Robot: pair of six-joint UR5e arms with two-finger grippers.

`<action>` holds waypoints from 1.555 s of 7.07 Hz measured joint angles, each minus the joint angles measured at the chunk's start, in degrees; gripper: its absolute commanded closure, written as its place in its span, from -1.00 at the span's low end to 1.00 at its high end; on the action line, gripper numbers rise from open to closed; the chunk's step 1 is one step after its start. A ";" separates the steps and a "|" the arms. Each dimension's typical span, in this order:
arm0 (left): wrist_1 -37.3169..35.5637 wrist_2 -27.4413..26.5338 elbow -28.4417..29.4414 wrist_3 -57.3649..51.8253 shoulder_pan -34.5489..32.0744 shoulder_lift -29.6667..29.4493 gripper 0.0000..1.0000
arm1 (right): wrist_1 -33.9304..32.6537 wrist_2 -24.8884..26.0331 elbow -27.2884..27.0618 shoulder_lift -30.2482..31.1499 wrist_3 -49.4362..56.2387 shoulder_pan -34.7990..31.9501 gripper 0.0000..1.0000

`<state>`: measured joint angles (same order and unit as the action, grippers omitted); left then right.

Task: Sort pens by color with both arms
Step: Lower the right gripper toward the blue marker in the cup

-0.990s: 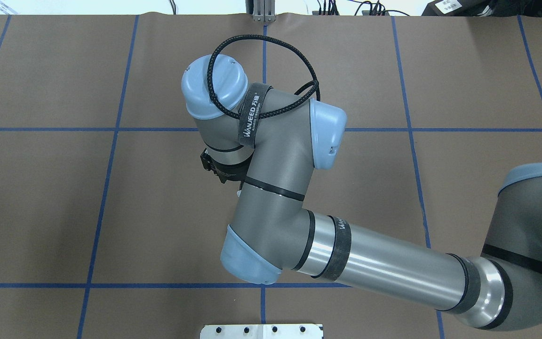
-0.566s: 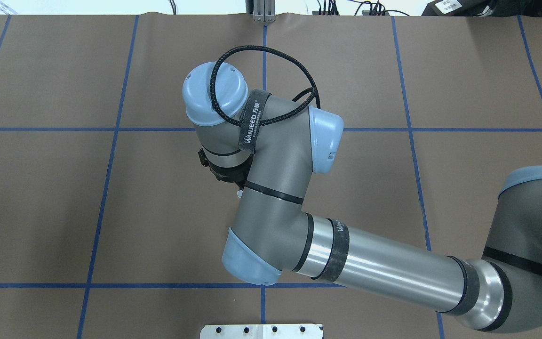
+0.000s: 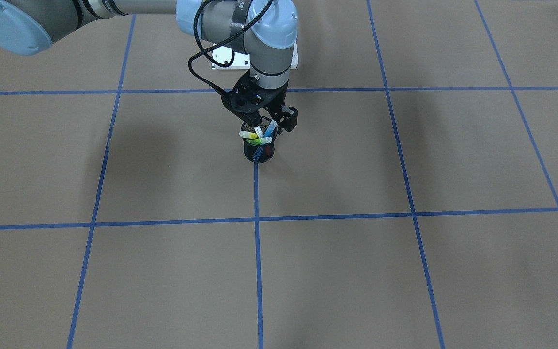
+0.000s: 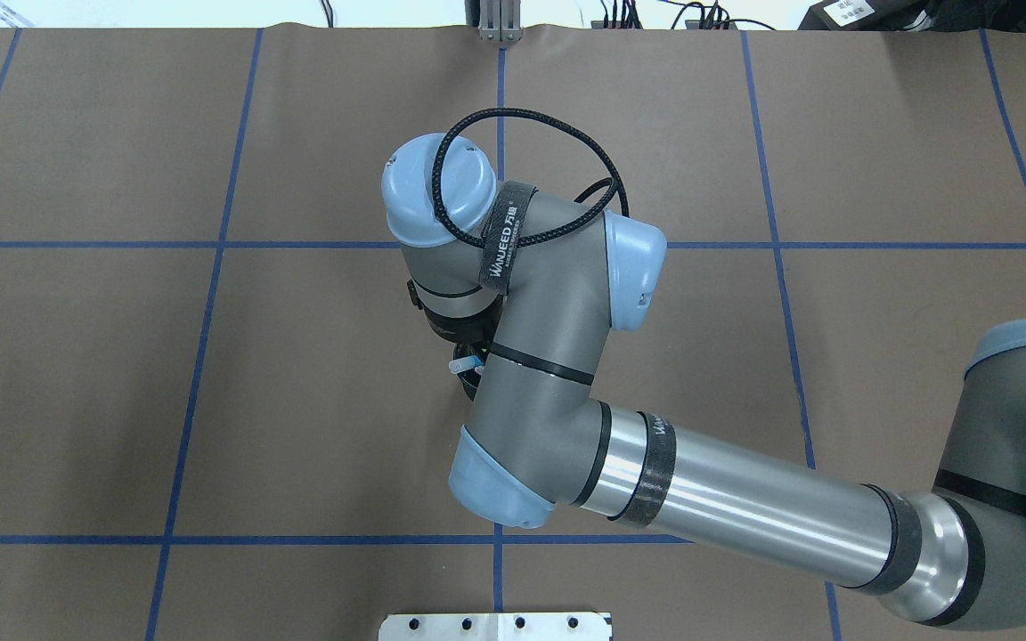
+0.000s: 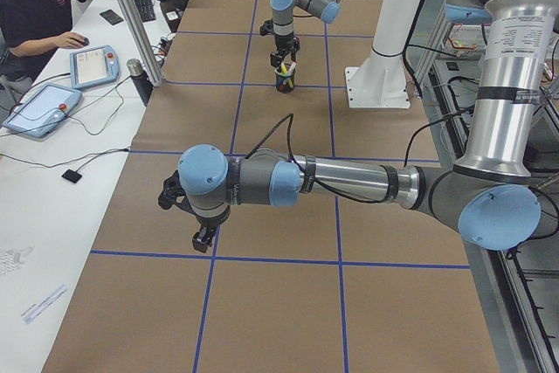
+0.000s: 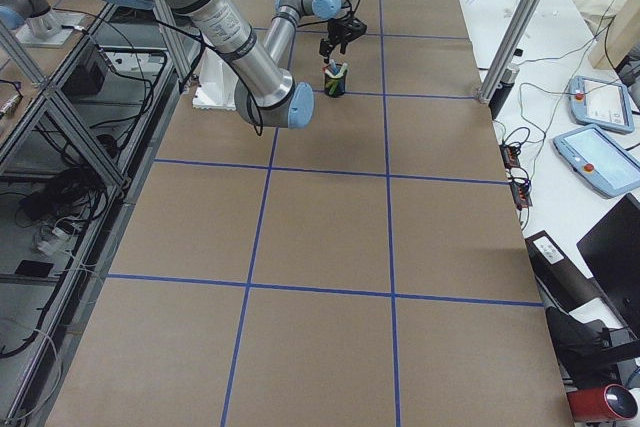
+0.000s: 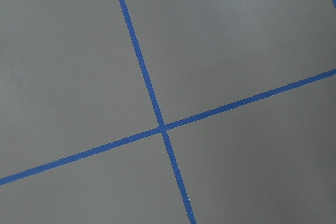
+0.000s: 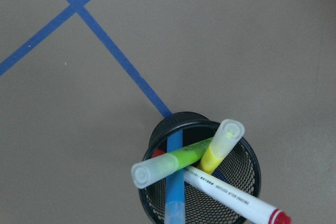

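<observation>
- The right claw (image 3: 269,126) is open and holds nothing.
- Just under it, the four pens (image 8: 184,158) lean in a black mesh cup (image 8: 173,120).
- Left claw (image 5: 185,220): it is open.

Mesh cup (image 3: 258,151) on blue-taped table (image 3: 405,271)

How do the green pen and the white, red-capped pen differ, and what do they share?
Barrel: the green pen is bright green, the white pen white with dark print. Upper end: the green pen has a frosted clear cap, the white pen a red one. Lean, in the right wrist view: the green pen tilts left, the white pen lower right. Both stand slanted in the black mesh cup.
</observation>
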<state>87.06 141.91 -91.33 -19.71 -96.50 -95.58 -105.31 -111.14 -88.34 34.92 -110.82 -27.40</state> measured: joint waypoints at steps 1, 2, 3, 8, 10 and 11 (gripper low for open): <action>0.02 -0.04 -0.14 -0.04 0.00 0.03 -0.98 | 0.69 -0.01 -0.01 -0.10 -1.30 -0.02 -0.87; 0.03 -0.05 -0.26 -0.06 0.00 0.03 -0.98 | 1.86 -0.01 0.06 -0.13 -3.09 0.10 -0.82; 0.03 -0.05 -0.28 -0.06 0.00 0.04 -0.98 | 2.82 0.07 0.46 -0.09 -4.81 0.50 -0.76; 0.03 -0.06 -0.30 -0.07 -0.04 0.04 -0.98 | 4.92 1.02 2.09 0.08 -7.36 2.38 -0.43; 0.04 -0.06 -0.27 -0.07 -0.01 0.04 -0.98 | 4.96 0.94 1.92 0.03 -7.18 2.22 -0.31; 0.04 -0.06 -0.30 -0.07 0.00 0.04 -0.98 | 5.00 0.97 1.89 0.25 -6.99 1.84 -0.31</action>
<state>87.10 141.86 -91.63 -19.77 -96.51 -95.54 -100.31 -110.17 -86.45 35.17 -117.81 -25.56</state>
